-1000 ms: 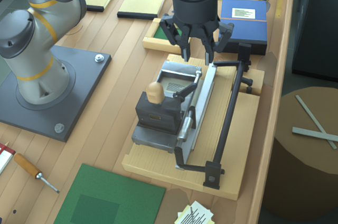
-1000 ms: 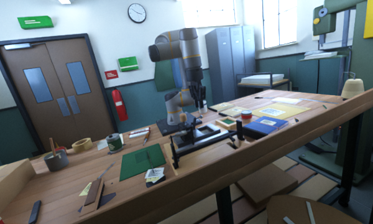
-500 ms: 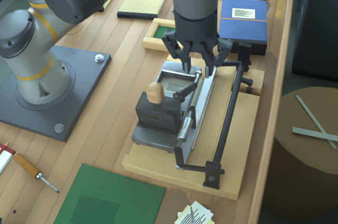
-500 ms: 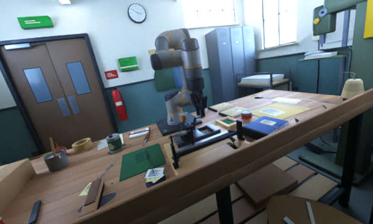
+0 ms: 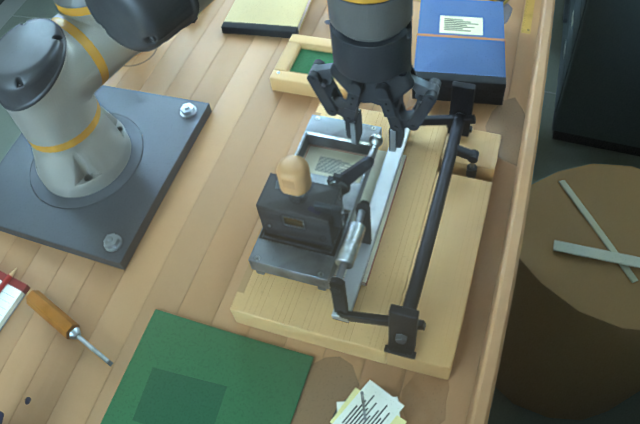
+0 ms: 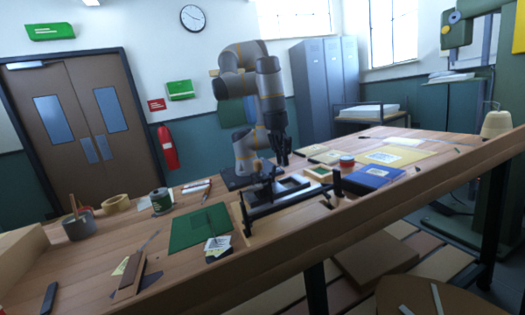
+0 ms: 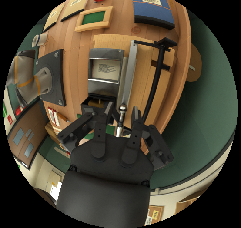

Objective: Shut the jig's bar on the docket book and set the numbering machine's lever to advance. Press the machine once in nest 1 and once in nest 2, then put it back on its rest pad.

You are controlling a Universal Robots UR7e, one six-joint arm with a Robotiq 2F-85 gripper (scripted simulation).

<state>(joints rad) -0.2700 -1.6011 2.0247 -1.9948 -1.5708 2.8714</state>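
My gripper point(image 5: 373, 136) point(image 7: 121, 110) hangs open over the far end of the jig, with the ball knob point(image 5: 376, 139) point(image 7: 122, 108) of the numbering machine's lever between its fingers. The numbering machine point(image 5: 301, 208) point(image 6: 259, 180) is a dark block with a tan knob. It sits in the near nest of the grey steel frame point(image 5: 310, 202). The far nest shows the docket book's printed page point(image 5: 331, 163) point(image 7: 106, 68). The jig's black bar point(image 5: 433, 212) point(image 7: 155, 77) lies to the right of the frame. The silver clamp strip point(image 5: 385, 197) lies along the frame's right side.
A wooden tray with a green pad point(image 5: 302, 63) point(image 7: 94, 18) sits behind the jig. A blue book point(image 5: 461, 45) lies to its right. The arm's base plate point(image 5: 98, 176) is on the left. A green mat point(image 5: 207, 373) and a screwdriver point(image 5: 64, 324) lie in front. The bench edge runs close on the right.
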